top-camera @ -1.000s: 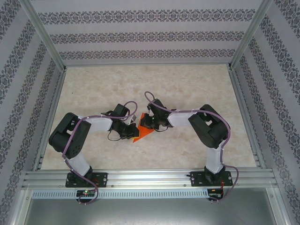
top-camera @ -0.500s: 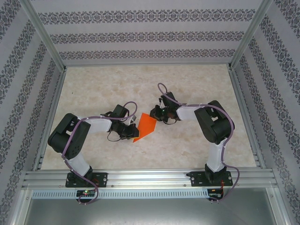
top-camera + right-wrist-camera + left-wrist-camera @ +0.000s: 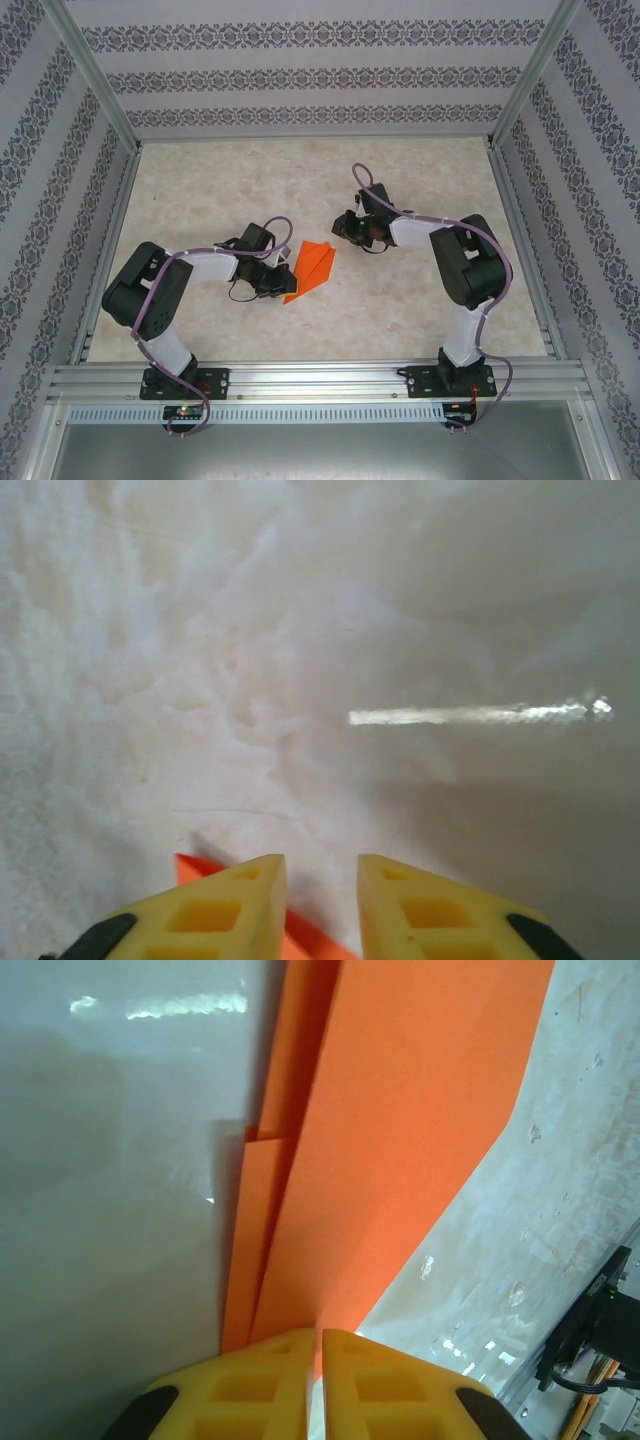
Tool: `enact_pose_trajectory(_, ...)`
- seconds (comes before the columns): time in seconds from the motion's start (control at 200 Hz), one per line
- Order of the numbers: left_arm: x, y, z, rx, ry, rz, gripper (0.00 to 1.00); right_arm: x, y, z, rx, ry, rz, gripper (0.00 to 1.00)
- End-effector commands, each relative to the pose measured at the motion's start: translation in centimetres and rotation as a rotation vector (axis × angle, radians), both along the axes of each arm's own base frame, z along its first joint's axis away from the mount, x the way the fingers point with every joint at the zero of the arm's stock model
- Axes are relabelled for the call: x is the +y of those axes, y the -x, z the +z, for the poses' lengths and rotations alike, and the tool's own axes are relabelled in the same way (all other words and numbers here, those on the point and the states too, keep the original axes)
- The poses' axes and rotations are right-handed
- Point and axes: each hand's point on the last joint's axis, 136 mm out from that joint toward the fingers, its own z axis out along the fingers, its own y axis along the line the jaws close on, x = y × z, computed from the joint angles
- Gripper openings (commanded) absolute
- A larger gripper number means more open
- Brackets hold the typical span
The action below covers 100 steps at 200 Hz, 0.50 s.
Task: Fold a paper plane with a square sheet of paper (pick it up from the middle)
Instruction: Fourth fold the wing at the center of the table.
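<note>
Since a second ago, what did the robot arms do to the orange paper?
The right gripper opened, left the orange paper and pulled away, farther out and to the right. The left gripper stayed pinched on the paper's edge, unmoved.

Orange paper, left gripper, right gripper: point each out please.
orange paper (image 3: 400, 1140): left wrist view, broad top flap.
left gripper (image 3: 320, 1340): left wrist view, between its fingertips.
right gripper (image 3: 322, 865): right wrist view, gap between fingertips.
</note>
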Motion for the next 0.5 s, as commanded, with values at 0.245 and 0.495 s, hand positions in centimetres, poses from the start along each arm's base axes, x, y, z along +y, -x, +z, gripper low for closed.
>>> enact_pose_trajectory(0.245, 0.5, -3.6, 7.8, -0.178, -0.040, 0.055, 0.34, 0.2, 5.7, 4.8, -0.099, -0.002, -0.039, 0.45)
enact_pose_trajectory(0.495, 2.4, -5.2, 5.7, -0.169, -0.197, 0.041, 0.40, 0.2, 8.9, 3.1, -0.049, -0.004, -0.072, 0.50)
